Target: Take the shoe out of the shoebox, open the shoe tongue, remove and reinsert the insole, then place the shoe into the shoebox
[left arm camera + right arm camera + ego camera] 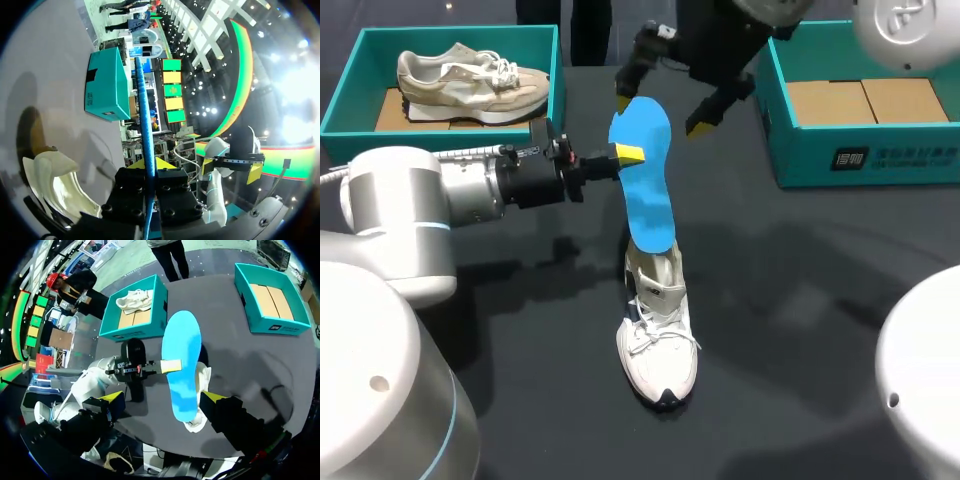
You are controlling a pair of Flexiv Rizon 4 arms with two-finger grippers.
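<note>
Head view, nearest first: the white shoe [658, 345] stands on the black table [800, 300] with its toe toward the camera and its laces showing. Straight above its heel opening the blue insole [645, 175] rises nearly upright, its lower end at that opening.

The left gripper [630, 155] comes in from the shoe's left side, higher than the shoe, and is clamped on the insole's edge about midway up. The left wrist view has the insole edge-on between the two yellow tips, both pressed against it.

Beyond and above the shoe, the right gripper [660, 110] hangs at the insole's top end. Its fingers are spread wide, one on each side of the insole, apart from it and holding nothing.

Farther off, beyond the shoe and to its left, a teal shoebox [350, 75] holds a beige shoe [470, 85] lying on its side. Beyond the shoe and to its right stands a second teal shoebox [860, 160], its cardboard floor showing.
</note>
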